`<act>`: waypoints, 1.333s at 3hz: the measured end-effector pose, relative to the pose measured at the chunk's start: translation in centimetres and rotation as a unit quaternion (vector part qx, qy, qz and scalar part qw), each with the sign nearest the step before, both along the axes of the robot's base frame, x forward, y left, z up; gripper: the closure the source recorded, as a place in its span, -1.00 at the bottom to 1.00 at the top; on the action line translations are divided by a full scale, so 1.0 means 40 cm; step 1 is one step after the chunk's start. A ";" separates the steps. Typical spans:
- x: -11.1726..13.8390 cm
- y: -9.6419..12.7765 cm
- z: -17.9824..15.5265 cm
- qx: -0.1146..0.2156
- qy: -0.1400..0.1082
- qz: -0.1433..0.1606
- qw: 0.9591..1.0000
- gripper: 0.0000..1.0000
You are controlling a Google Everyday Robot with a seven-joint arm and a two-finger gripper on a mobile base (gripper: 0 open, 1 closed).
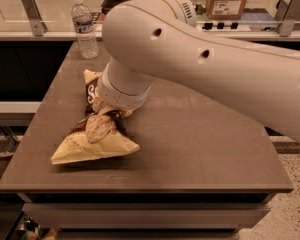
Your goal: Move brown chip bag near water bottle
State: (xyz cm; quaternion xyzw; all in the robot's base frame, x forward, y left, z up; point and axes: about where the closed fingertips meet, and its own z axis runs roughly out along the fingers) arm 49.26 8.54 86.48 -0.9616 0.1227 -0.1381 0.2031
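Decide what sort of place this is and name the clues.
Probably an office or lab break area: grey counter, cardboard box behind it, speckled floor. The gripper is down at the brown chip bag.

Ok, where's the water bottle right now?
In the camera view the water bottle stands upright at the table's far left corner, beyond the chip bag; the gripper is down at that bag, mostly hidden by the arm.
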 end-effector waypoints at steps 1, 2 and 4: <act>0.010 -0.007 0.007 -0.004 0.000 -0.010 1.000 1.00; 0.052 -0.019 0.040 0.003 -0.020 -0.037 0.999 1.00; 0.172 -0.047 0.088 0.044 -0.038 -0.098 0.993 1.00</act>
